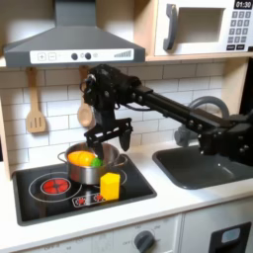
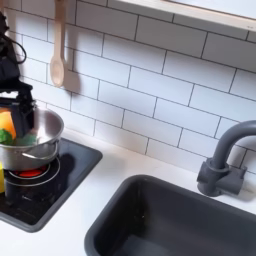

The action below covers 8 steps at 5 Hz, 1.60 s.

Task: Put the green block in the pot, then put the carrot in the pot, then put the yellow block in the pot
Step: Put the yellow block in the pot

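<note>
In the first exterior view the gripper [image 1: 109, 137] hangs with its jaws spread and empty just above the pot [image 1: 87, 166], where the carrot [image 1: 82, 158] lies inside, while the yellow block [image 1: 110, 185] stands on the stovetop [image 1: 44, 193] at the pot's five o'clock. In the second exterior view the gripper [image 2: 21, 113] hovers over the pot [image 2: 28, 155], the carrot [image 2: 7, 128] at the nine o'clock edge; I can make out the green block.
</note>
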Each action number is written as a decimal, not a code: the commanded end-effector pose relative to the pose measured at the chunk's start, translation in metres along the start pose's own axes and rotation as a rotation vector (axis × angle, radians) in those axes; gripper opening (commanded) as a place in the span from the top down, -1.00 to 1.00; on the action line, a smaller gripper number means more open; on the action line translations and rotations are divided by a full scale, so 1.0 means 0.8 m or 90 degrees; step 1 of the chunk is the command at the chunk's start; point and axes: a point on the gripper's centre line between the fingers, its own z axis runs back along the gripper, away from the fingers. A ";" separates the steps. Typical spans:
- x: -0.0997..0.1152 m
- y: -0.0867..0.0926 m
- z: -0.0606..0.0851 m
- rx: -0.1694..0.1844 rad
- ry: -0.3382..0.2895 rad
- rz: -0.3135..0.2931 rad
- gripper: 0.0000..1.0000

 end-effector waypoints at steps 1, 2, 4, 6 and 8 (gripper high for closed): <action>-0.026 -0.007 0.003 0.006 0.000 0.009 -1.00; -0.038 -0.004 -0.005 0.020 0.005 0.029 -1.00; -0.061 -0.001 -0.014 0.077 -0.035 0.070 -1.00; -0.074 0.003 -0.016 0.075 -0.027 0.084 -1.00; -0.079 0.018 -0.024 0.073 -0.014 0.103 -1.00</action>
